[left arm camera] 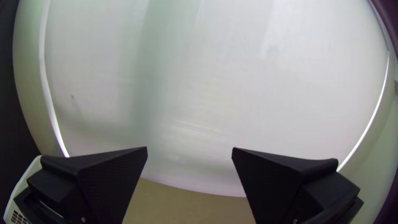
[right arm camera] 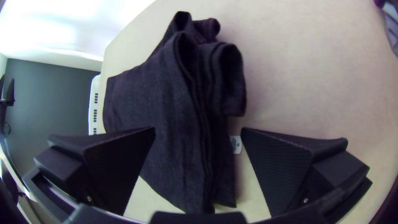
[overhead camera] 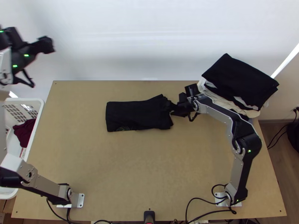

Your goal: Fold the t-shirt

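A black t-shirt (overhead camera: 136,115) lies folded into a flat rectangle at the middle of the table, its right end layered and slightly flared. My right gripper (overhead camera: 172,107) is at that right end. In the right wrist view the t-shirt's layered edge (right arm camera: 199,103) lies between the spread fingers of my right gripper (right arm camera: 198,137), a small white tag beside it. My left gripper (overhead camera: 39,63) is raised off the table's far left corner; in the left wrist view the left gripper (left arm camera: 189,153) stands open with nothing between its fingers.
A stack of folded clothes, black on top (overhead camera: 239,78), stands at the table's far right corner. A white basket (overhead camera: 37,112) holding a dark red cloth is beside the left edge. Cables (overhead camera: 198,199) lie along the near edge. Bare tabletop (overhead camera: 142,160) extends nearer than the t-shirt.
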You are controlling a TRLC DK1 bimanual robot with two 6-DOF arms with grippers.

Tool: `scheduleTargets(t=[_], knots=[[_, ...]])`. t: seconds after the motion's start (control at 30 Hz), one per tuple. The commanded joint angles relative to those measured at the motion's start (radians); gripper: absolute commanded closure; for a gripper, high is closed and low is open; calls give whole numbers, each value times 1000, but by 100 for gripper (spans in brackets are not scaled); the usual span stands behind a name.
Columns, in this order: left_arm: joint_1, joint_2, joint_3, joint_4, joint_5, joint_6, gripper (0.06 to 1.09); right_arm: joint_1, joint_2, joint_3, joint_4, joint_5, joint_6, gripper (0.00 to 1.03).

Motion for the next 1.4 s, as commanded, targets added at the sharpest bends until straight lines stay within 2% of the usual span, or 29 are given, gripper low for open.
scheduleTargets(t=[0.0, 0.27, 0.3, 0.33, 0.4, 0.43, 0.63, 0.77, 0.9, 1.03, 1.27, 1.37], knots=[[49, -56, -2, 21, -3, 29, 10, 48, 68, 54, 0, -5, -15, 6], [152, -87, 4, 24, -3, 52, 10, 183, 163, 228, -6, -4, 37, 7], [158, -90, 4, 19, -3, 52, 10, 192, 168, 251, -9, -4, 51, 15], [163, -93, 4, 18, -3, 55, 10, 197, 168, 276, -12, -4, 66, 33], [183, -98, 4, 18, -3, 57, 10, 195, 150, 313, -14, -4, 108, 90], [184, -101, 4, 16, -3, 57, 10, 190, 136, 331, -14, -4, 129, 101], [213, -107, -3, 16, -2, 55, 10, 152, -50, 388, -15, -7, 193, 100], [216, -109, -5, 19, -2, 55, 10, 105, -146, 475, -65, -19, 203, 100], [216, -109, -5, 21, -2, 55, 10, 28, -183, 624, -144, -41, 210, 100], [216, -106, -5, 22, -2, 55, 10, -78, -183, 776, -161, -64, 258, 100], [210, -101, 0, 33, -2, 55, 10, -270, -192, 833, 11, -101, 370, 100], [210, -98, -2, 35, -3, 55, 10, -336, -203, 834, 72, -104, 388, 100]])
